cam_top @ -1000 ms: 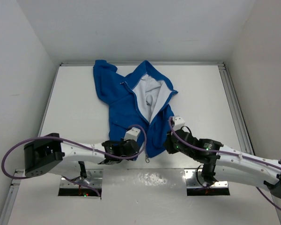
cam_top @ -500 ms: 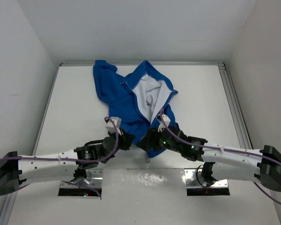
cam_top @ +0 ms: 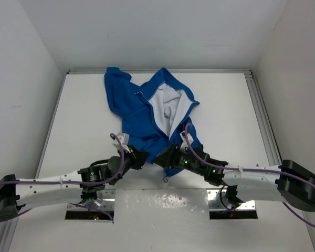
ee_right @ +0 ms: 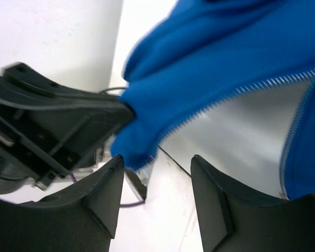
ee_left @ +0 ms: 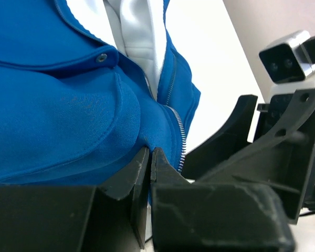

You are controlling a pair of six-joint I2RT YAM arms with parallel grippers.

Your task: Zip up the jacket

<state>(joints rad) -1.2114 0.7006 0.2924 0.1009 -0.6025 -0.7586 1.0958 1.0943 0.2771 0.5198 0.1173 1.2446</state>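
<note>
the jacket (cam_top: 147, 110) is spread on the white surface (cam_top: 84, 115), well toward the far wall. its hood lies farthest away and its hem nearest the arms. the upper front is parted, so the white lining (cam_top: 165, 102) is seen. a fold of blue fleece at the hem, just beside the zipper (ee_left: 181, 137), is pinched between the closed fingers of the left hand (ee_left: 150, 153). the right hand (ee_right: 157, 160) is about half open, with the hem edge just beyond its fingertips.

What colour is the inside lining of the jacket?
White lining, inside the bright blue jacket; it shows best in the top external view.
</note>
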